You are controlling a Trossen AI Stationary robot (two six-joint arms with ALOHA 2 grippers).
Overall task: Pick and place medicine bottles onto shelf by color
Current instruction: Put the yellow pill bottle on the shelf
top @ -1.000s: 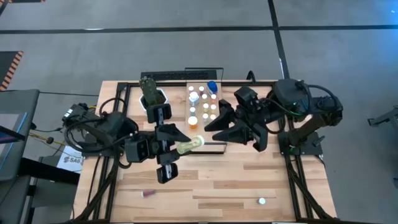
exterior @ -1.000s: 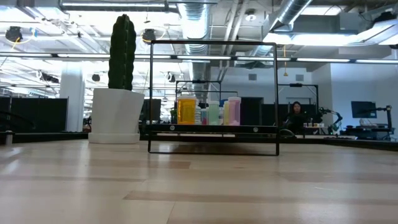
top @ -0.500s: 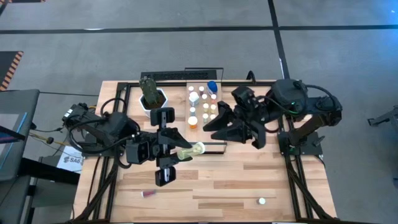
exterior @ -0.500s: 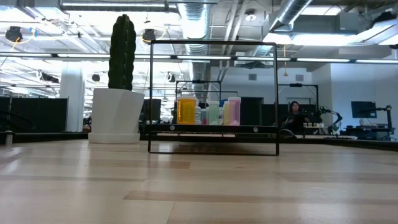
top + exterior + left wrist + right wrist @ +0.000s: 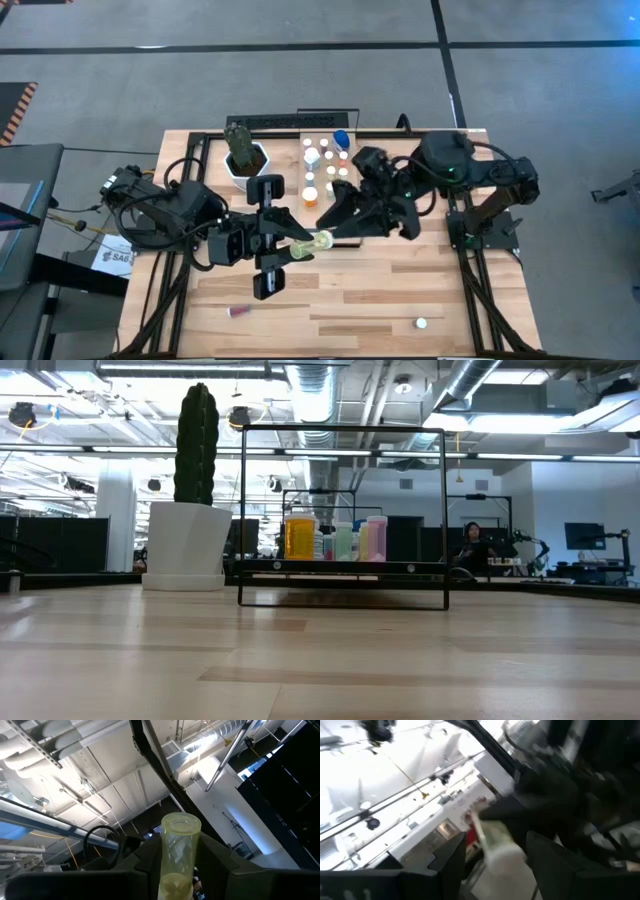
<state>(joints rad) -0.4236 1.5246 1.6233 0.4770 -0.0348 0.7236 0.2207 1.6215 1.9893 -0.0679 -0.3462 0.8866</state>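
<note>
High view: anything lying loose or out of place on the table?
Yes. A reddish bottle lies on its side near the table's front edge, and a small white cap sits alone front-right, both far from the shelf where the other bottles stand.

No legible txt, labels, nos, bar a few letters on the white sign at the table's left edge.

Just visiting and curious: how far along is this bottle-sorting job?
Mostly done, it seems: about ten bottles already stand on the shelf. In hand: the left gripper holds a pale green bottle above the table, and the right gripper, fingers open, is close to it. Left: a reddish bottle and a white cap on the table.
</note>
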